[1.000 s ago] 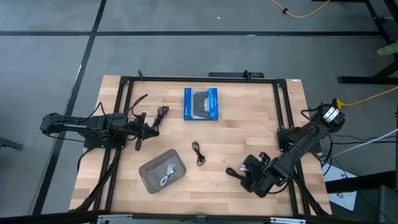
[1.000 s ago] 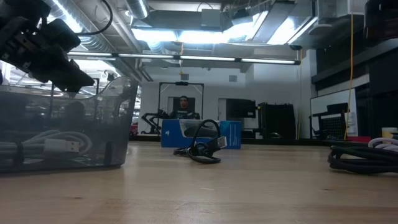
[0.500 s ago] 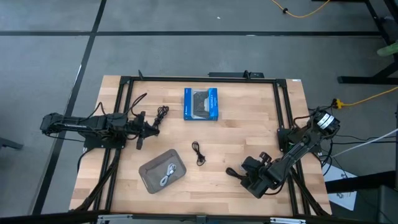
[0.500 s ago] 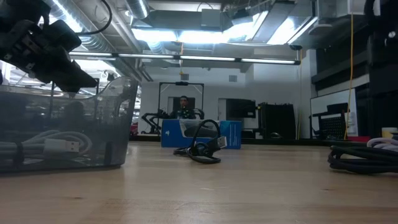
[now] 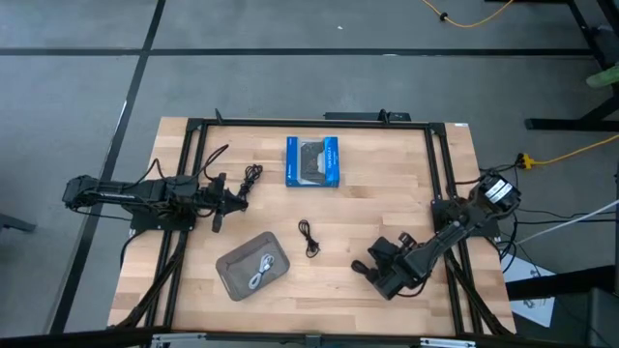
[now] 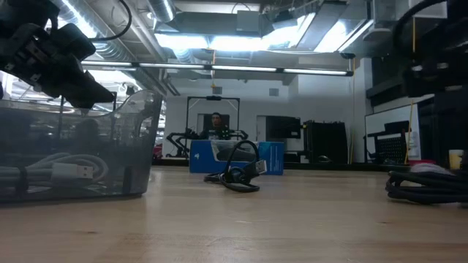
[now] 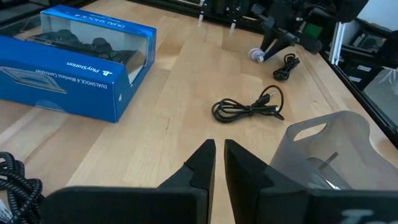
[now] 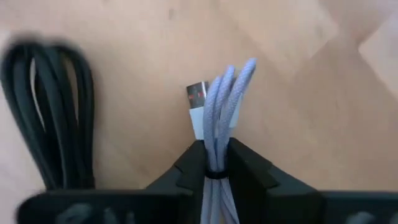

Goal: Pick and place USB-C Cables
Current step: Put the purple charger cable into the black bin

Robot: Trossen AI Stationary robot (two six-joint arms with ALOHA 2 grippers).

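My right gripper (image 5: 366,270) (image 8: 216,163) is near the table's right front and is shut on a pale lilac-grey cable bundle (image 8: 222,106). A black coiled cable (image 8: 53,118) (image 6: 424,187) lies on the wood right beside it. Another black cable (image 5: 309,238) (image 7: 249,108) lies at mid-table, and a third (image 5: 251,177) lies by my left gripper (image 5: 238,200) (image 7: 218,163), which hovers shut and empty. The grey translucent tray (image 5: 253,266) (image 6: 80,146) has a white cable (image 6: 66,172) on its floor. My right gripper pinches the pale cable bundle between its two fingers, at the thin black tie (image 8: 216,174) round the strands. The fingers lie along the bundle. Its looped end (image 8: 239,71) and a silver plug (image 8: 198,98) reach out past the fingertips; whether it is clear of the wood cannot be told.
A blue-edged controller box (image 5: 313,160) (image 7: 68,62) lies flat near the table's far edge. Black frame rails (image 5: 440,174) run along the left, right and far sides. Bare wood (image 5: 387,213) lies between the box, the tray and my right gripper.
My right arm has swung toward the table's left, carrying its gripper a short way leftward, and in the low view it has come into sight at the upper right. The left arm has kept still.
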